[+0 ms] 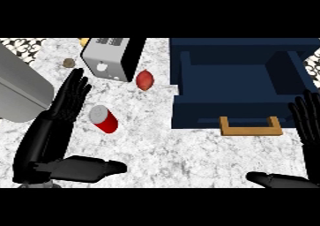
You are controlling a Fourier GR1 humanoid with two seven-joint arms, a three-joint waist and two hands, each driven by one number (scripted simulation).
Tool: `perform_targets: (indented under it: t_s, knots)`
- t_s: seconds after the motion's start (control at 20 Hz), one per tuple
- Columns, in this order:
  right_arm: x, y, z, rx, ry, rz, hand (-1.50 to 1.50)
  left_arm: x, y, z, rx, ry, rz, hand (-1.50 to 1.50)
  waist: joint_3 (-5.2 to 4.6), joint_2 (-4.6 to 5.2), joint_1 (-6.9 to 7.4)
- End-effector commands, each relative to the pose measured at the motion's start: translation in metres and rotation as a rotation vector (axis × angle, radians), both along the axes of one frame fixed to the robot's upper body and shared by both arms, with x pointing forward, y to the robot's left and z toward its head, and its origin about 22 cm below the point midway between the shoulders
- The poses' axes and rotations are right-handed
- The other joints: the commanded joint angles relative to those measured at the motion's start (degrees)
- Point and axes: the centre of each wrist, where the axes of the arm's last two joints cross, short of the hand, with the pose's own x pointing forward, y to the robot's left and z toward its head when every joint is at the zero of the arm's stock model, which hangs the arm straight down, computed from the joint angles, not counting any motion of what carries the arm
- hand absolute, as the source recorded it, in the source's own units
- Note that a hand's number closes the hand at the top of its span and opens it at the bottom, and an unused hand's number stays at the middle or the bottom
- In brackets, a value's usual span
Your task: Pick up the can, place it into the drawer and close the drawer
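Head view, looking steeply down on a white and grey marbled counter [188,150].

Left of centre a can [103,118] stands upright on the counter. Its body is bright red and its round lid is silver-grey, the lid end pointing up. Nothing holds it; it stands outside the drawer, well apart from it.

The left hand [68,99] is black, and comes up from the lower left on a dark forearm. Its fingers are straight and spread slightly, pointing toward the top of the view, and its thumb [91,167] juts out to the right lower down. The hand is open and holds nothing. The can stands just beside the fingers, on their right side; whether they touch it cannot be told.

At the right a dark blue drawer [234,95] is pulled open, showing a blue inside with nothing visible in it. A tan wooden handle [251,127] sticks out of its front face, toward the viewer.

The right hand [310,117], also black, shows at the right edge, fingers straight and pointing up, thumb at the lower right. It is open, holds nothing, and is near the drawer's right front corner.

Near the top stands a silver and black toaster [110,58]. A reddish oval item [144,80] lies just right of it, and a small brown round item [69,62] left of it. A large grey slab [16,88] fills the upper left.
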Motion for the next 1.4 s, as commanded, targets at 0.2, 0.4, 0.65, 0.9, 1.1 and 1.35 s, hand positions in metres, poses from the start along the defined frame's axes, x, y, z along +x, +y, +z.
perform_targets:
  t_s: [0.2,0.4,0.65,0.9,1.1,1.35]
  knots:
    - [-0.027,-0.011,-0.007,0.011,0.008,-0.008,-1.50,0.000,0.008,-0.009,-0.054,0.039,0.057,-1.50,-0.02,-0.02,-0.07]
    - [-0.020,-0.025,-0.016,0.008,-0.004,-0.021,-1.50,-0.006,0.004,-0.003,-0.041,0.068,0.083,-1.50,-0.01,-0.01,0.06]
    - [-0.029,-0.008,-0.006,0.003,0.014,-0.010,-1.50,0.026,0.017,-0.012,-0.031,0.061,0.082,-1.50,-0.02,0.02,-0.05]
    - [-0.015,-0.007,-0.017,-0.002,-0.005,-0.019,-1.50,0.045,0.006,-0.044,-0.041,0.092,0.072,-1.50,-0.03,0.05,-0.02]
    - [-0.027,-0.029,-0.018,-0.009,-0.001,-0.012,-1.50,0.028,0.018,-0.077,-0.032,0.095,0.092,-1.50,-0.03,0.02,0.02]
    - [-0.025,-0.031,-0.032,-0.027,0.020,-0.004,-1.50,0.046,0.034,-0.088,-0.050,0.106,0.128,-1.50,-0.03,0.05,0.02]
